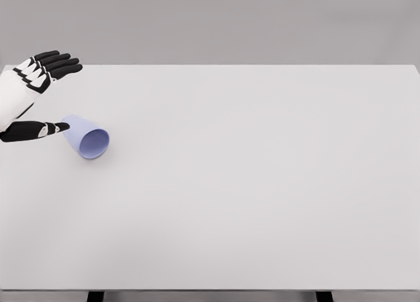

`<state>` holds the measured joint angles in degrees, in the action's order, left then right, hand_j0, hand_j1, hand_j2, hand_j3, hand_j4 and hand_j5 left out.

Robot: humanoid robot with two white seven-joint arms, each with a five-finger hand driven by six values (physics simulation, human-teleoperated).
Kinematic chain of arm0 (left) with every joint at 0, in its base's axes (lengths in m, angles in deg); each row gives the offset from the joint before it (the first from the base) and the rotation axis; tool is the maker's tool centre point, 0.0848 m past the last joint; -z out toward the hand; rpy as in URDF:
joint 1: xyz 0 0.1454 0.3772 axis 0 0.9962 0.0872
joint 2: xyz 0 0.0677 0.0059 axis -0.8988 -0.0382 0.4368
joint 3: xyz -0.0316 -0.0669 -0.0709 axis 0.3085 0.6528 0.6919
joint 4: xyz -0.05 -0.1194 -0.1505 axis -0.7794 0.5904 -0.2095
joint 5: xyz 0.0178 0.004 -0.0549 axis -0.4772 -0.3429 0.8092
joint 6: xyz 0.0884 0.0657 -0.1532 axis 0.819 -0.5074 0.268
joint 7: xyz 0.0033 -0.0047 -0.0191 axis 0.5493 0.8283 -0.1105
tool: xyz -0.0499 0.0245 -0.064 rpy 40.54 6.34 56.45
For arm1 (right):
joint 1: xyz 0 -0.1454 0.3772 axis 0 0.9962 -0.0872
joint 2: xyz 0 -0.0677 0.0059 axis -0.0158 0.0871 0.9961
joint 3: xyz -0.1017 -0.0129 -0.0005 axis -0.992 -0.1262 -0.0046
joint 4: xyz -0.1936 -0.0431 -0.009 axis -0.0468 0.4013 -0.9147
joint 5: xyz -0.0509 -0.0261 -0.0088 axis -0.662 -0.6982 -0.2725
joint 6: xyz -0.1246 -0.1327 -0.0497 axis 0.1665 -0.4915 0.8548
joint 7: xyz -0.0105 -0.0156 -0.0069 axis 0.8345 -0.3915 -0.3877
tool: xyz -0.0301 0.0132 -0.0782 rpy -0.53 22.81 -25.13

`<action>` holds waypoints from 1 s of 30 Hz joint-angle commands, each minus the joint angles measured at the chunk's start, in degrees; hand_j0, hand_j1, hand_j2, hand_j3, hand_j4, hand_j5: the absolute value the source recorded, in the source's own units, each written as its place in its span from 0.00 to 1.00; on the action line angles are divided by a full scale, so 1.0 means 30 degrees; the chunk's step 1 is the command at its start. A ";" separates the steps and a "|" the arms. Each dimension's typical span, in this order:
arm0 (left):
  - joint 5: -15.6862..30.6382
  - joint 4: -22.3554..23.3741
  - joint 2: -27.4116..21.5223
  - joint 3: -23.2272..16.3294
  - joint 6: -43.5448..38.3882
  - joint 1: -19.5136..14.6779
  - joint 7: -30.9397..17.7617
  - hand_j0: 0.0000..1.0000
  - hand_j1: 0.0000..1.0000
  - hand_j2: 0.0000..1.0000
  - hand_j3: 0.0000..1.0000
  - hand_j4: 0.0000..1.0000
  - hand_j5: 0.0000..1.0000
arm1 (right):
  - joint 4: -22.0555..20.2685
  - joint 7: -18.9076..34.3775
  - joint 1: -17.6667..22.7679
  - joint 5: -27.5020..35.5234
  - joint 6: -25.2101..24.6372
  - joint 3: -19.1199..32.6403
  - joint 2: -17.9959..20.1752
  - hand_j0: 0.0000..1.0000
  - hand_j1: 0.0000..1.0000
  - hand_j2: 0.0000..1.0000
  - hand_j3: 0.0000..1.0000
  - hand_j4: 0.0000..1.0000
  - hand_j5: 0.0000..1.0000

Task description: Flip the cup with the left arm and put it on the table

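While spread wide near the bench's (262, 197) far left corner, left robot hand (33, 98) grips nothing yet: fingers (56, 62) fanned above, thumb (39, 129) touching the closed base of the cup (86, 137). Lying on its side by the left edge, mouth facing toward the front right. Reach step, apparently. Next: closing around the cup's wall, lifting, turning it upright.

Place: bare simulated test bench, not a lived-in room
Surface: plain white table (262, 184) filling most of the view
Backdrop: flat, featureless grey wall (230, 23)
Look: smooth, textureless rendering with uniform, soft lighting
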<state>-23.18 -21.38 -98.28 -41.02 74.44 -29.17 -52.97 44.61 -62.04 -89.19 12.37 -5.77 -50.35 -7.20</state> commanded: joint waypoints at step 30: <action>-0.6368 0.1505 0.0175 -0.1139 0.0006 -0.3807 -1.1238 1.00 1.00 1.00 1.00 1.00 1.00 | 0.0071 0.0028 0.0059 -0.0041 -0.0030 0.0021 0.0000 1.00 1.00 1.00 1.00 1.00 1.00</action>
<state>-41.64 -16.71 -97.76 -44.00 74.55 -40.86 -83.69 44.82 -61.97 -89.01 12.26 -5.84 -50.32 -7.20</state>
